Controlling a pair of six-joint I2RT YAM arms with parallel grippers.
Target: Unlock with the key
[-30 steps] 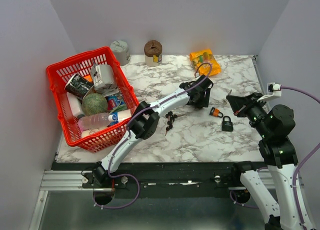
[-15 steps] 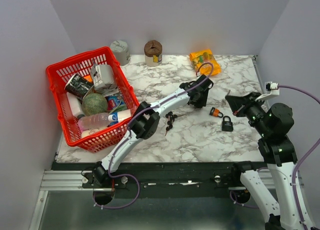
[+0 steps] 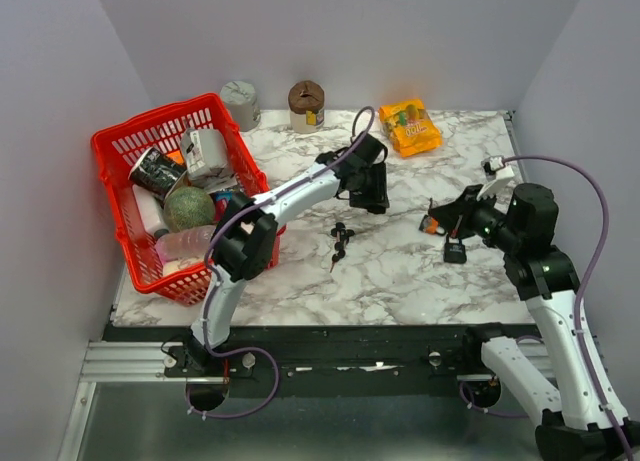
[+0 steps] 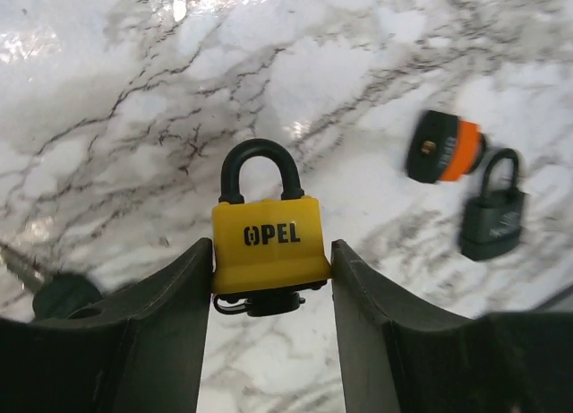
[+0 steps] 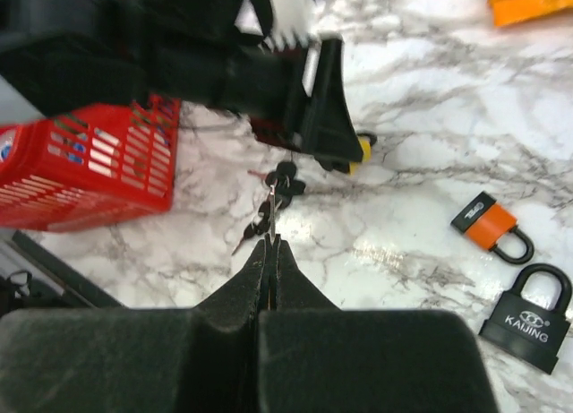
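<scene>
At the left of centre: clamped in the left gripper (image 4: 271, 262), by both flanks of its body, the yellow padlock (image 4: 269, 238), shackle pointing away from the wrist, keyhole end toward the palm. Low above the marble table (image 3: 400, 276); lifted. Just near of it, apart from both grippers, the bunch of keys (image 3: 340, 241), lying untouched. Further right, the orange padlock (image 4: 443, 147) and the black padlock (image 4: 491, 218), side by side, not held. At the right, close to those two, the right gripper (image 5: 270, 245), closed tight on a key, tips aimed toward the keys. Probably the step of securing the lock; unlocking not yet begun. Next, as judged: to reach left with the key to the yellow padlock, and to turn the keyhole end outward for it.
</scene>
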